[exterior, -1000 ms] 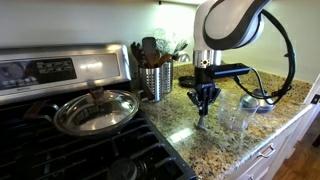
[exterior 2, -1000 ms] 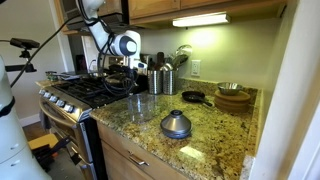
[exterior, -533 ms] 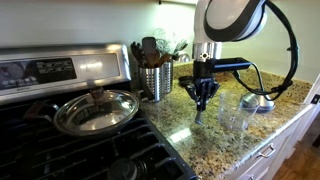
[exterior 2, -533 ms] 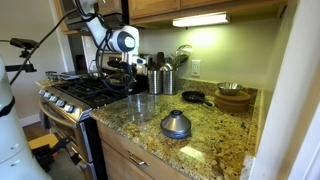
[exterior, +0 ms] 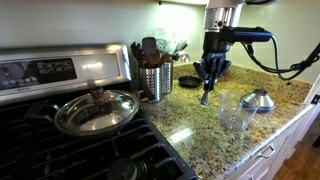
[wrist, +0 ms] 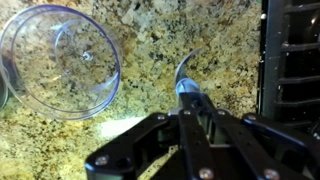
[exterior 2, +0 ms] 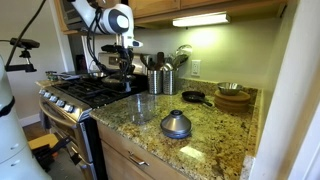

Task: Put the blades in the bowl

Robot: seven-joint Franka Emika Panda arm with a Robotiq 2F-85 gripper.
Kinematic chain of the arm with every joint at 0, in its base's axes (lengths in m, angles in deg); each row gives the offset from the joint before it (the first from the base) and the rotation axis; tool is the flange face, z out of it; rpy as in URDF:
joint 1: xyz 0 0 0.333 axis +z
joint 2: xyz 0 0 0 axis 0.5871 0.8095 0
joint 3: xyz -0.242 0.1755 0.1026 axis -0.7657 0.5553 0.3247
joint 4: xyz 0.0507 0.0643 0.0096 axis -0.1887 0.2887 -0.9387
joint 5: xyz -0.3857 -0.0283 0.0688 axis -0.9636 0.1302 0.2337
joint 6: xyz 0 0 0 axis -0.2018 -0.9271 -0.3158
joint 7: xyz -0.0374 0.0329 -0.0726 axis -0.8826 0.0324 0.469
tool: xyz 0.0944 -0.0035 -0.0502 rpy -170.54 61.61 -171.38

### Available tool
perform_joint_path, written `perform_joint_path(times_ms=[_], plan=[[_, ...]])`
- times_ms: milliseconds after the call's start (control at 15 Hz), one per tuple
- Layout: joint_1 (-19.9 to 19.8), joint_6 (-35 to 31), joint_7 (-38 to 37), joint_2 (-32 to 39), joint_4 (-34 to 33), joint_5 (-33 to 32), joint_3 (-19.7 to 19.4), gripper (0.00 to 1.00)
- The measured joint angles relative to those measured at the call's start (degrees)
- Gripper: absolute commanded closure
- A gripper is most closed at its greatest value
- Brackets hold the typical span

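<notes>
My gripper (exterior: 211, 76) is shut on the blades (exterior: 205, 97), a small grey metal piece with a blue-tinted hub that hangs below the fingers, lifted off the granite counter. In the wrist view the blades (wrist: 187, 82) stick out from the closed fingers (wrist: 196, 104), with one curved wing showing. The bowl (exterior: 237, 112) is clear and straight-sided. It stands on the counter, below the gripper and off to one side. It appears empty in the wrist view (wrist: 60, 60) and also shows in an exterior view (exterior 2: 141, 107). The gripper (exterior 2: 124, 68) hangs above the counter near the stove.
A stove with a lidded steel pan (exterior: 95, 110) borders the counter. A utensil holder (exterior: 155, 80) stands at the back. A grey metal dome piece (exterior 2: 176, 124) sits near the bowl. A small black dish (exterior 2: 193, 97) and a metal bowl (exterior 2: 233, 97) are further along.
The gripper has risen from the counter with the blades in it.
</notes>
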Motion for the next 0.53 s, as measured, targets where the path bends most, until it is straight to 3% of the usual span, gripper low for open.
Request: perform_joint_path(times_ms=[533], plan=[[-4.0, 7.2, -4.7, -10.1, 3.1, -4.5, -0.7, 0.92]])
